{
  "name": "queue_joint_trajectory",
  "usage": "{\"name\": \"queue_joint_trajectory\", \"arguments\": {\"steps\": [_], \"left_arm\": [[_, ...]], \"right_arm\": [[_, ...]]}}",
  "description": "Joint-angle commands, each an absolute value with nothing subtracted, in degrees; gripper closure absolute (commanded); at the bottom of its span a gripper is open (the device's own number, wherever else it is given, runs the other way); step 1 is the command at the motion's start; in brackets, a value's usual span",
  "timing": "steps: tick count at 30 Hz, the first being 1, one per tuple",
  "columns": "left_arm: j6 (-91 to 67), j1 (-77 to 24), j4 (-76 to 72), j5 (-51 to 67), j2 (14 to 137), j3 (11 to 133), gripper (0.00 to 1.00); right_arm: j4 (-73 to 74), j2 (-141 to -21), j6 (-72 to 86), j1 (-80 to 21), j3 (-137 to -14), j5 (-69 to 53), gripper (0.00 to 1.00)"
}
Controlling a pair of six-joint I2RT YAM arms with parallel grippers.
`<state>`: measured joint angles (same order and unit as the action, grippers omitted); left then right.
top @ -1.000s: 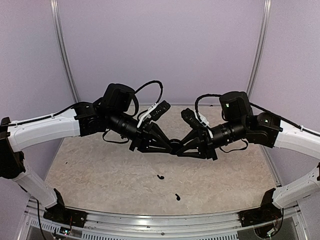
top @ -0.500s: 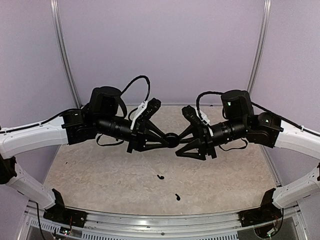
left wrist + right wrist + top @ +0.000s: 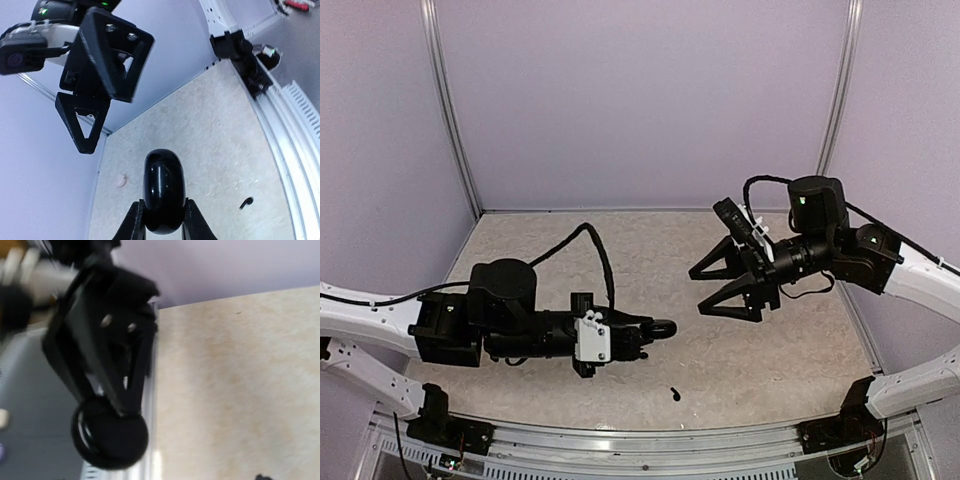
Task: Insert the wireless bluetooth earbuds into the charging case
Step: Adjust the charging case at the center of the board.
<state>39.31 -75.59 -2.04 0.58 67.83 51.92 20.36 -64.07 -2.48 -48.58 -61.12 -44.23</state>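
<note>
My left gripper (image 3: 655, 328) is shut on the charging case (image 3: 665, 326), a glossy black puck held above the near middle of the table. The left wrist view has the case (image 3: 164, 182) pinched between both fingers (image 3: 136, 220). I cannot tell how its lid stands. One tiny black earbud (image 3: 674, 393) lies on the table near the front rail, to the right of the case in the left wrist view (image 3: 245, 202). The other earbud is hidden. My right gripper (image 3: 698, 290) hangs open and empty, up and right of the case. The blurred right wrist view shows the case (image 3: 110, 435).
A small pale pink round object (image 3: 120, 180) lies on the table near the far wall. The metal front rail (image 3: 650, 440) runs along the near edge, and lilac walls (image 3: 640, 100) close in the back and sides. The tabletop (image 3: 780, 360) is speckled beige.
The right gripper opened, let go of the case and drew back to the right. The left arm swung down and toward the near left, carrying the case with it.
</note>
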Motion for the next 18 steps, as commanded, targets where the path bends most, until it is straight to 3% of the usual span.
{"name": "queue_joint_trajectory", "arguments": {"steps": [1, 6, 18], "left_arm": [[62.32, -82.95, -12.72, -24.65, 67.1, 46.15, 1.0], [78.84, -87.99, -25.15, -34.71, 69.0, 40.89, 1.0], [94.53, -92.07, -35.52, -36.94, 71.13, 36.83, 1.0]], "right_arm": [[18.23, -64.95, 5.12, -46.98, -59.7, -53.88, 0.2], [18.45, -68.72, 9.02, -46.85, -60.62, -60.32, 0.27], [17.5, -75.3, 13.15, -48.35, -61.99, -66.13, 0.37]]}}
